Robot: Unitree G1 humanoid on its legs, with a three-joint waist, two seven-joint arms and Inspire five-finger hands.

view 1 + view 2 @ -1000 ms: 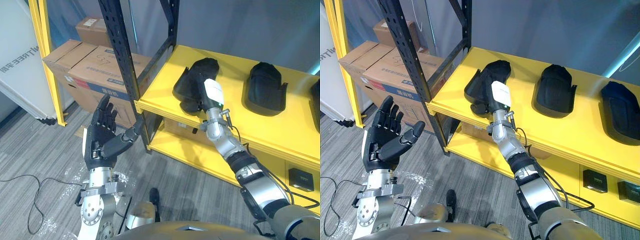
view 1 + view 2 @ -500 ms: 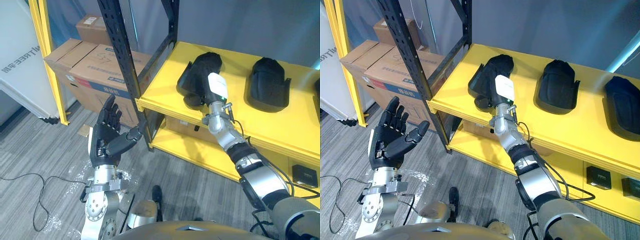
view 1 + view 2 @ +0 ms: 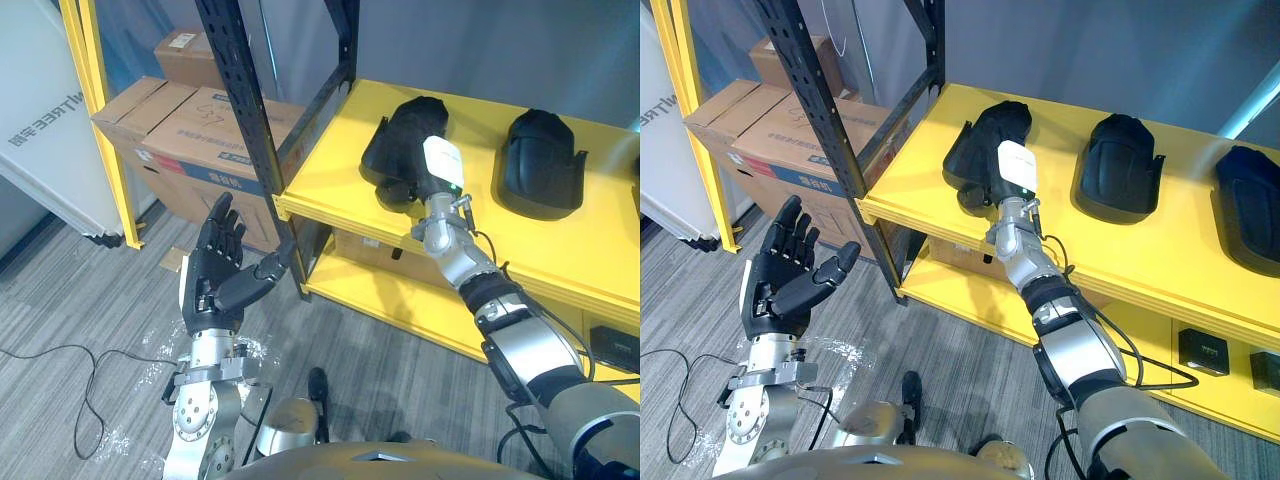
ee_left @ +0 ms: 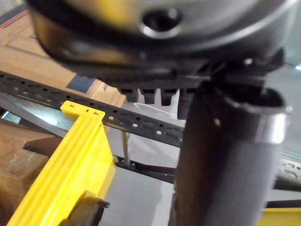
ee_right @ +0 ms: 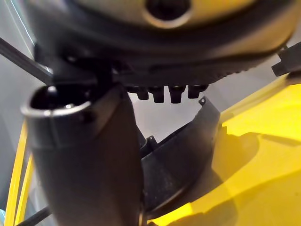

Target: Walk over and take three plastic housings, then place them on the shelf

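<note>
Three black plastic housings lie in a row on the yellow shelf (image 3: 330, 170): the left housing (image 3: 405, 125), the middle housing (image 3: 541, 150) and a third housing (image 3: 1248, 195) at the right edge. My right hand (image 3: 441, 165), with its white cover, rests against the near side of the left housing. In the right wrist view its fingers look straight, and the housing (image 5: 183, 160) lies on the shelf past them. My left hand (image 3: 215, 270) is raised in front of the rack, palm facing inward, open and empty.
A black perforated upright (image 3: 245, 110) stands at the shelf's left corner. Cardboard boxes (image 3: 190, 120) and a white board (image 3: 50, 130) stand left of it behind a yellow post. A lower yellow shelf (image 3: 400, 300) carries small black boxes (image 3: 1200, 348). Grey floor lies below.
The camera has shifted slightly. My right hand stays against the left housing and has reached a little further onto the shelf. The left hand stays raised and open.
</note>
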